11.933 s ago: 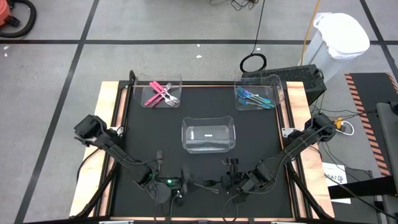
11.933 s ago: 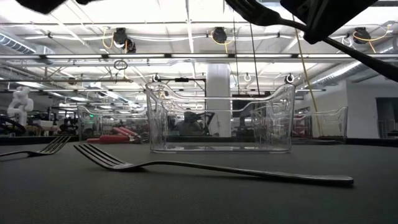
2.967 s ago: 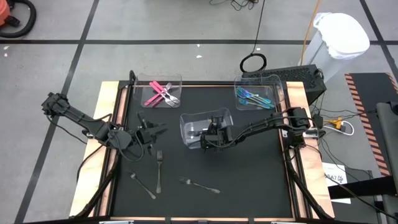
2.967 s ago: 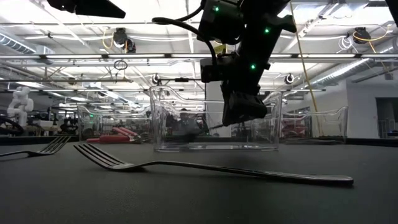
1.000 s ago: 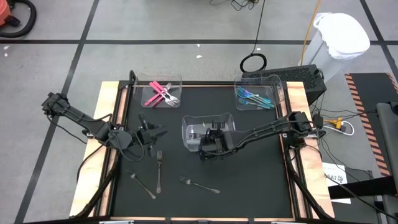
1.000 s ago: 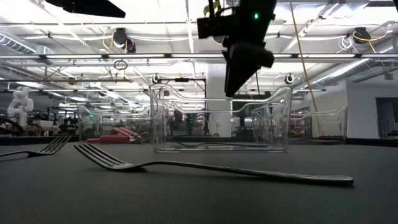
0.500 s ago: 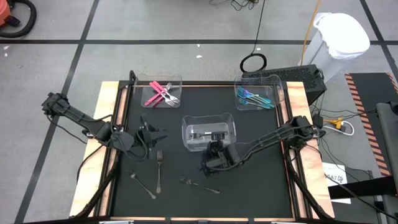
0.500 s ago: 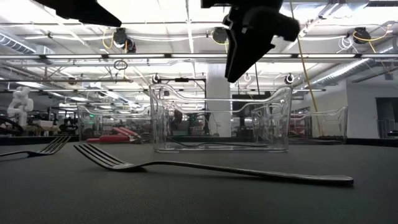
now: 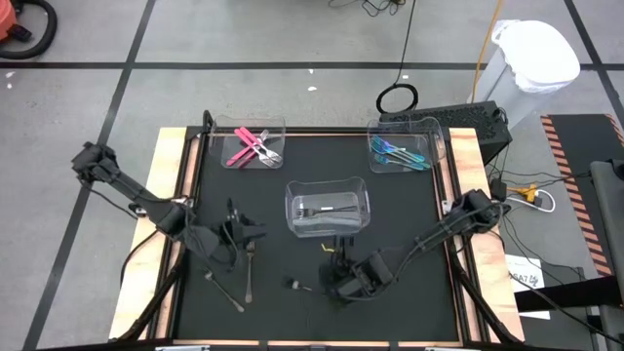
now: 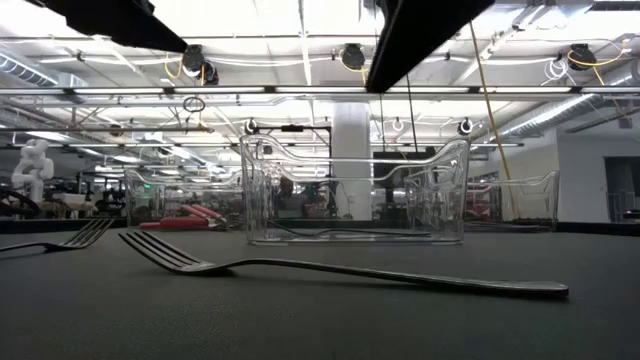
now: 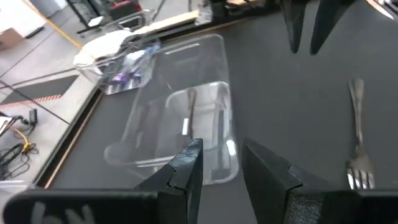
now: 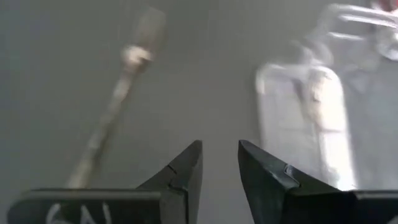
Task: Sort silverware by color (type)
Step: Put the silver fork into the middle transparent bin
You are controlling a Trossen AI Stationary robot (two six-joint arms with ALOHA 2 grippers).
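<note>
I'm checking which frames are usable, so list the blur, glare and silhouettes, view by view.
Right wrist view: the grey fork and centre bin are smeared. Low view: the near fork is crisp, and the arms overhead are black silhouettes against the ceiling lights. Left wrist view: glare on the bin.

Grey tiled floor point(image 9: 244, 58), white bin point(image 9: 534, 54), ceiling lights point(image 10: 300, 30)

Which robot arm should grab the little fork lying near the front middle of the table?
Probably the right. Its end effector hangs open right beside that fork. The left end effector is over the other forks farther left.
</note>
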